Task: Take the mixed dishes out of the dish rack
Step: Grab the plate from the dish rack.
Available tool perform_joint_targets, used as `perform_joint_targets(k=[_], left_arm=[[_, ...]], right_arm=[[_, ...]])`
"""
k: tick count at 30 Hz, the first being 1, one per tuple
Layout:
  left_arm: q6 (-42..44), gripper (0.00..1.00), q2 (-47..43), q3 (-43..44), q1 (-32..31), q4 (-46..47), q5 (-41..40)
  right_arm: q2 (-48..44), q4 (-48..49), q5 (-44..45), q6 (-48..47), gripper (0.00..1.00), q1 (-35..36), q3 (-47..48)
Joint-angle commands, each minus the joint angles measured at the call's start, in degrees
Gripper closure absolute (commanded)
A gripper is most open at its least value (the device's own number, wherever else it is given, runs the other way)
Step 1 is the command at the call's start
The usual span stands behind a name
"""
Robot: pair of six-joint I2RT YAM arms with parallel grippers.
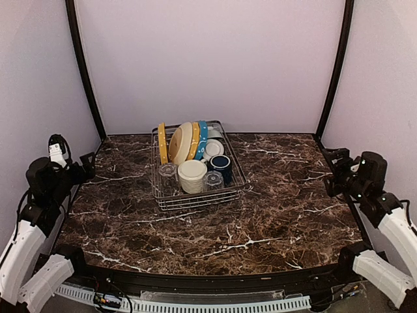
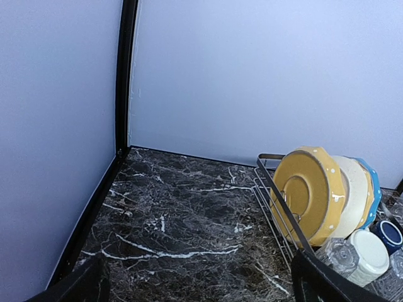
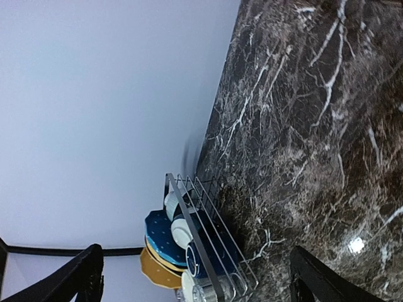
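Unloading not yet begun: dish rack (image 1: 199, 202) sits mid-table (image 1: 287, 215), full of mixed dishes (image 1: 192, 147); left gripper (image 1: 86, 167) and right gripper (image 1: 331, 171) gape empty, well apart from it; next, likely reach toward a dish.

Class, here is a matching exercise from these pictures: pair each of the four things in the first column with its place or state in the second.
1 yellow plate
2 dark blue mug
3 cream bowl
4 left hand

A open, by the table's left edge
B on edge, leftmost in the dish rack
C front row, middle of the rack
D near the rack's right side

Pairs: 1-B, 2-D, 3-C, 4-A
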Motion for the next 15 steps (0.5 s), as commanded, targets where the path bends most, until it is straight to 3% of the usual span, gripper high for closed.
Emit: perform_joint_targets(k=[1, 10, 15], left_arm=[[-4.62, 0.01, 10.67, 10.09, -0.38, -3.02, 3.20], [-11.61, 0.01, 33.07, 26.25, -0.91, -4.05, 13.61], [-13.01, 0.01, 41.58, 31.62, -4.37, -5.98, 17.58]], right_arm=[[10.78, -2.93, 0.30, -20.96, 0.01, 0.45, 10.39], [35.59, -12.86, 5.53, -44.46, 0.01, 2.04, 31.92], [39.83, -10.46, 3.23, -52.93, 0.01, 3.02, 32.98]])
